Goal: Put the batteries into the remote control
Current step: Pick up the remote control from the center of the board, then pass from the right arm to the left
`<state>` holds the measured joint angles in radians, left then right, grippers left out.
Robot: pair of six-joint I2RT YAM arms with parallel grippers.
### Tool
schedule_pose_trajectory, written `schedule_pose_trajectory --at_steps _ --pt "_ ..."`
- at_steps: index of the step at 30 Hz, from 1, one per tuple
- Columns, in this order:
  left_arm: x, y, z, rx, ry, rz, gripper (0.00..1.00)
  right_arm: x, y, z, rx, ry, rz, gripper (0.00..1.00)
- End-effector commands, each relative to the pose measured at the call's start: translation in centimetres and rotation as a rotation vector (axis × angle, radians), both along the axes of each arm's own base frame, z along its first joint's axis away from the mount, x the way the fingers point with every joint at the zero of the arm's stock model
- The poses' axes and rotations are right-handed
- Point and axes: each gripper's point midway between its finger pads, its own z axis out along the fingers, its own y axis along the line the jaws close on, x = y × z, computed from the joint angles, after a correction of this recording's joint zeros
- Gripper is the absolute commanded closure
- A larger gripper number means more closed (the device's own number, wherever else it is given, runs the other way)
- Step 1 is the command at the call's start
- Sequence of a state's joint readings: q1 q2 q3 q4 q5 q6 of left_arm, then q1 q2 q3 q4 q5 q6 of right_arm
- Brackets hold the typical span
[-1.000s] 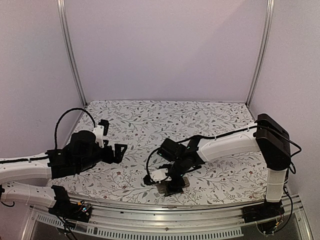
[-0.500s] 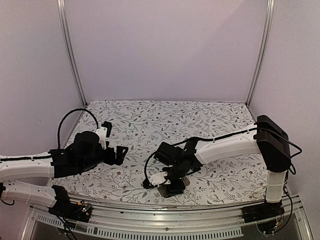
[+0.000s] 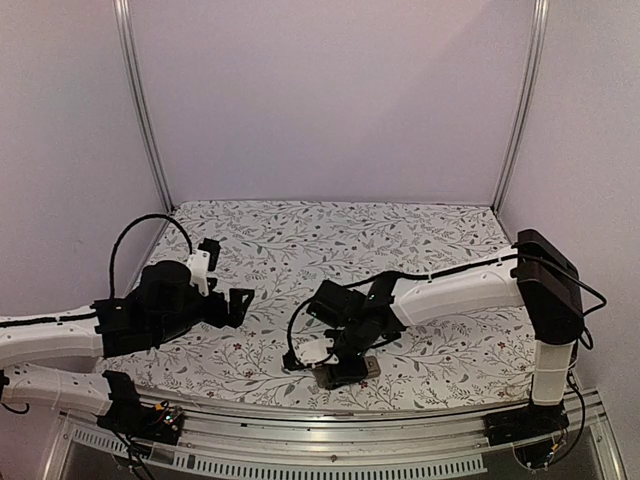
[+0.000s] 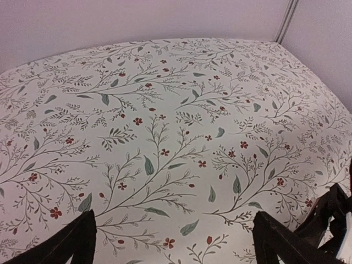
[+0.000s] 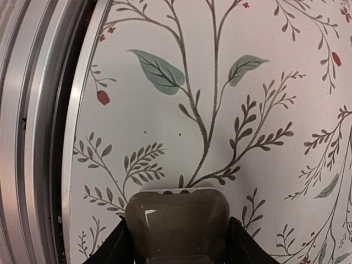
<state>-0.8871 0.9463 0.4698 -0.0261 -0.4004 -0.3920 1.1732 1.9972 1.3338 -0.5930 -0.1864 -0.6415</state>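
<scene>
Nearest, just beside the metal rail (image 5: 33, 137) at the worktop's (image 4: 165, 82) front edge, the remote control (image 5: 177, 212) lies tan-grey back up. My right pincer (image 5: 179, 236) stands about half open across its narrow width, one finger against each long side, and I judge this a grip. The remote's long axis runs parallel to the rail and straight ahead of the wrist, its rounded end pointing away from me. My right arm is therefore the nearer one. Farther back and to the left, my left pincer (image 4: 173, 234) hovers wide open over the flowered cloth, holding nothing and well apart from the remote. No view shows me the batteries, so I cannot say where they lie.
</scene>
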Motion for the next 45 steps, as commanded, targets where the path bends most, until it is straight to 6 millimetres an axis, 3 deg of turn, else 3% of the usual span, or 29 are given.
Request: schedule_pose_trajectory --at_steps 1,6,11,14,20,29,39,45 --pt "-0.1 0.2 2.9 -0.087 -0.093 -0.015 0.03 0.9 2.9 6.9 0.235 0.007 -0.067 0.61" --pt "-2.8 -1.0 7.9 -0.310 -0.284 -0.197 0.08 3.4 4.1 16.0 0.542 0.017 -0.198 0.63" --pt "-6.8 -2.0 10.9 -0.470 -0.448 -0.416 0.08 4.2 2.8 25.8 0.877 0.037 -0.247 0.66" --pt "-7.5 -4.6 10.8 -0.412 -0.424 -0.532 0.08 3.7 2.2 30.9 1.032 0.042 -0.216 0.66" --pt "-10.1 -10.9 13.6 -0.271 -0.551 -0.795 0.03 2.5 2.0 37.1 1.192 0.081 -0.124 0.66" --pt "-10.8 -15.4 16.4 -0.326 -0.591 -0.989 0.00 1.3 2.1 39.1 1.245 0.119 -0.052 0.67" --pt "-9.5 -17.4 18.5 -0.479 -0.504 -1.036 0.07 0.8 1.7 39.3 1.261 0.142 -0.046 0.68" --pt "-8.0 -17.6 19.2 -0.506 -0.507 -0.954 0.16 0.8 1.6 39.2 1.266 0.139 -0.046 0.69"
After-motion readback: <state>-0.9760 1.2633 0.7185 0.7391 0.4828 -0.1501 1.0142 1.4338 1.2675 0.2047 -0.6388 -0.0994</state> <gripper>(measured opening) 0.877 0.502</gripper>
